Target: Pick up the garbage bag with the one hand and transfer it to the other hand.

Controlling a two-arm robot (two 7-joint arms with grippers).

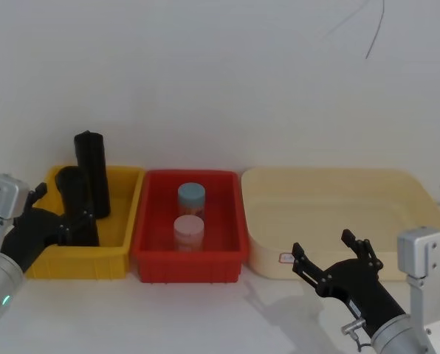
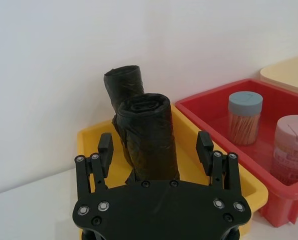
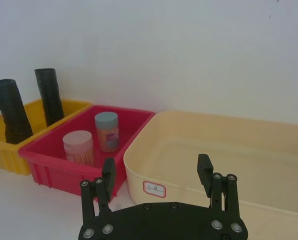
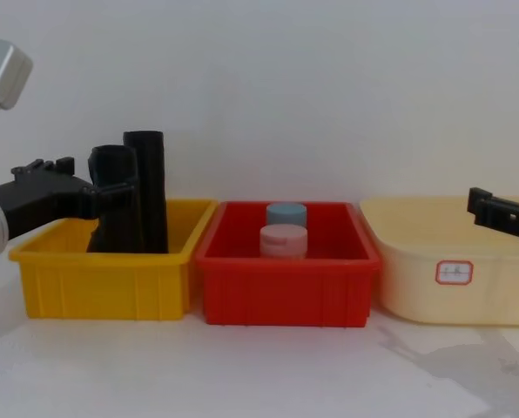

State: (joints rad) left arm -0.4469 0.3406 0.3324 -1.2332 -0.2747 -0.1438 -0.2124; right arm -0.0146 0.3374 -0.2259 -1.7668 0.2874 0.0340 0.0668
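The head view looks down on the yellow bin (image 1: 76, 262), red bin (image 1: 190, 265) and cream bin (image 1: 268, 243); the chest view faces them level. The left wrist view, behind the left end effector (image 2: 155, 141), sits close to the yellow bin. The right wrist view, behind the right end effector (image 3: 157, 165), sits farther back. Both show the red bin.

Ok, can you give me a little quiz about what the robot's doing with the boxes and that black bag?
1. True or false: the left gripper is shut on the garbage bag.
2. Which bin holds the two jars? A a yellow one, B the red bin, C a green one.
3. Fill the gap: the right gripper hovers near the ____ bin.
Key: 1 false, its fingers stand open either side; 2 B; 3 the cream bin.
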